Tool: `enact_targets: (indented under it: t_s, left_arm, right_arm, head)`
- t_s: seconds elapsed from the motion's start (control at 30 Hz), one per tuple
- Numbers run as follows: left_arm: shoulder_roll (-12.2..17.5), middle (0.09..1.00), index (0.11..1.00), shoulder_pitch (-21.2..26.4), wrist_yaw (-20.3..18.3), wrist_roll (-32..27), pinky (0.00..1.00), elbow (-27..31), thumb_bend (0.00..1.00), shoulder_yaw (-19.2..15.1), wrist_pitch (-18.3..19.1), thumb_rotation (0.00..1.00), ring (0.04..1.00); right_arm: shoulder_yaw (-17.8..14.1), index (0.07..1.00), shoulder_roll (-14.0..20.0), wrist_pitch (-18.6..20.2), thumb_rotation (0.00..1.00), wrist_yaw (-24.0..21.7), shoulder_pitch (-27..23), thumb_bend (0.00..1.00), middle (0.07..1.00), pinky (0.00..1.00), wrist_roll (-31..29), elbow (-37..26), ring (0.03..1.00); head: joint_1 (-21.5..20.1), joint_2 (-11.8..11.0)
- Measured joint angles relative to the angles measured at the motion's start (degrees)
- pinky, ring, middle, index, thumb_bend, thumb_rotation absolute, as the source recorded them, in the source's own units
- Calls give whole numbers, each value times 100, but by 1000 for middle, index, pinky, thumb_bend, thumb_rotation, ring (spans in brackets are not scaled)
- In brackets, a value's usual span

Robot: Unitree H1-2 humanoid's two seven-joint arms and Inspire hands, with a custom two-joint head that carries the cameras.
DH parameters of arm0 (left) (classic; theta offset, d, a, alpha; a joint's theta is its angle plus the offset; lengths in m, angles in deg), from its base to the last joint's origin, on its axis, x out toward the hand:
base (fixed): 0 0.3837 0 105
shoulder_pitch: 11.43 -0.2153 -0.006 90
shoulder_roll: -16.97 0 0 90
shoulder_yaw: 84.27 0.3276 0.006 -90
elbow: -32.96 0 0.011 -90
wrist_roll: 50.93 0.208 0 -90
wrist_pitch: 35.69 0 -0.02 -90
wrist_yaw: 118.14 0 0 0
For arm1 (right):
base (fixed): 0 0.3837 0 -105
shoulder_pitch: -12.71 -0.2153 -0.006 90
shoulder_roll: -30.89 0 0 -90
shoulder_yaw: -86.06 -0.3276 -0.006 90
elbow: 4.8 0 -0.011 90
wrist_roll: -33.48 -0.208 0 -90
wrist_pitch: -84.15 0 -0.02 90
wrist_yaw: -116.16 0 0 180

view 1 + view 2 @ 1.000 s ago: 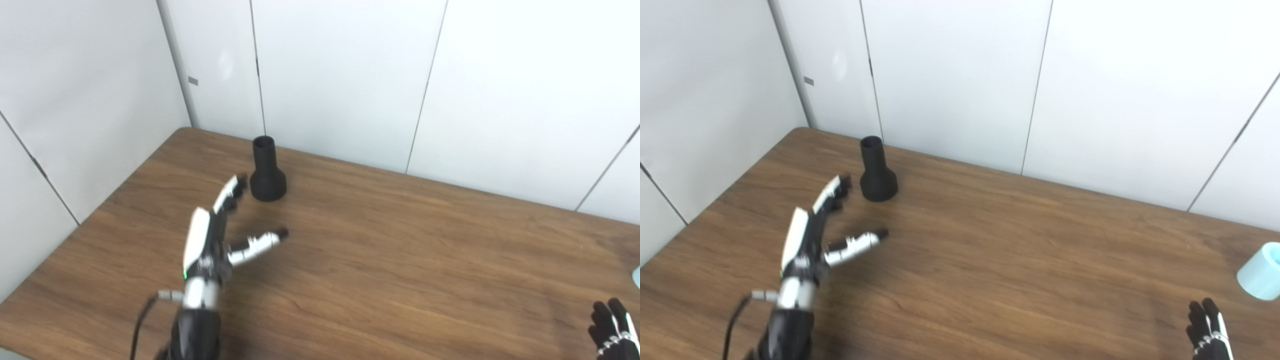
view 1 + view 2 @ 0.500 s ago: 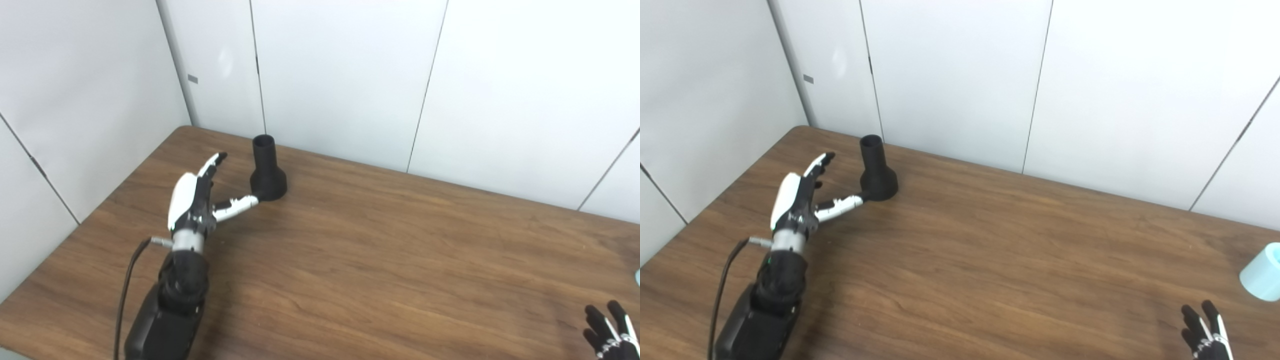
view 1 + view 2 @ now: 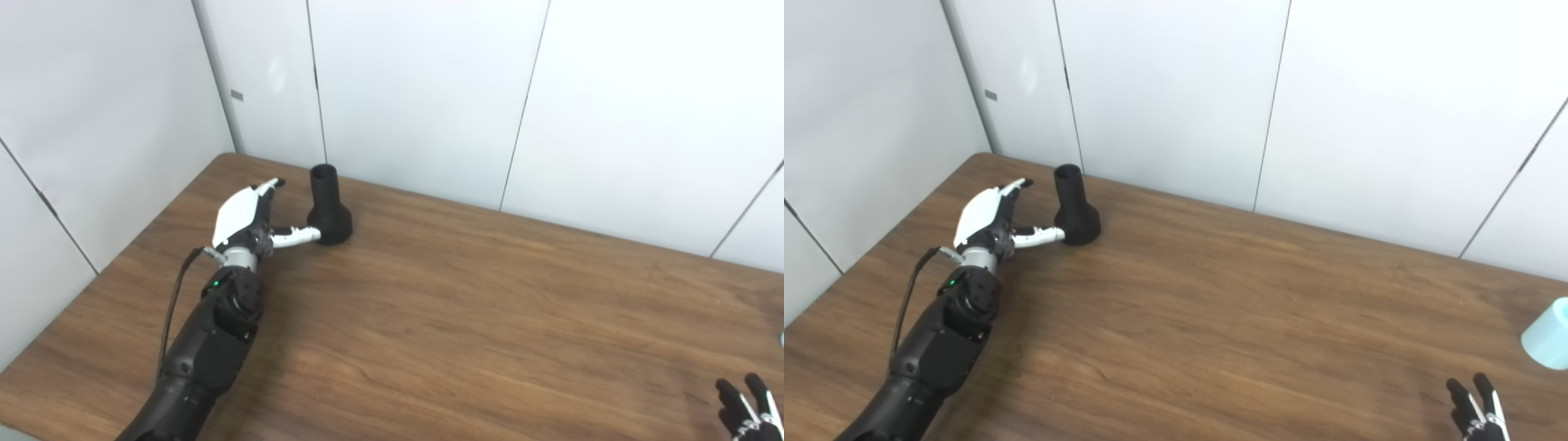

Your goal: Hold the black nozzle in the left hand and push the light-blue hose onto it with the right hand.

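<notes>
Black nozzle (image 3: 328, 207) upright beside spread left hand (image 3: 248, 215); light-blue hose (image 3: 1547, 334) well apart.

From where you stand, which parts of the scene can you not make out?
- Light-blue hose: cut by the right edge in the right eye view; its length is unseen.
- Right hand: cut by the bottom edge in both views; only fingertips show.
- Left hand: whether its thumb touches the black nozzle is unclear.

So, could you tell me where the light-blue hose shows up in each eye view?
Left eye view: only a pale blue sliver of the light-blue hose at the right edge.
Right eye view: at the right edge, on the table, beyond the right hand.
Shared landmark: the black nozzle, upright, far left.
</notes>
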Motion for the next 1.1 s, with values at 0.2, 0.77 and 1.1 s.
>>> enact_targets:
  t_s: [0.2,0.77,1.1]
  left_arm:
    - [1,911,886,224,-20,78,1000,-282,1000,354,2,508,978]
    - [-263,919,893,361,-212,106,1000,-445,1000,742,121,545,986]
    - [-317,905,867,471,-143,120,1000,-602,985,825,124,531,975]
  right_arm:
    - [1,988,-23,-1,1000,65,0,629,913,930,181,-11,941]
    - [32,995,-33,147,1000,77,99,568,909,999,117,-104,967]
    - [36,977,-32,190,1000,81,141,565,895,1000,65,-133,952]
  head:
    - [-9,9]
    - [-71,105]
    - [-88,167]
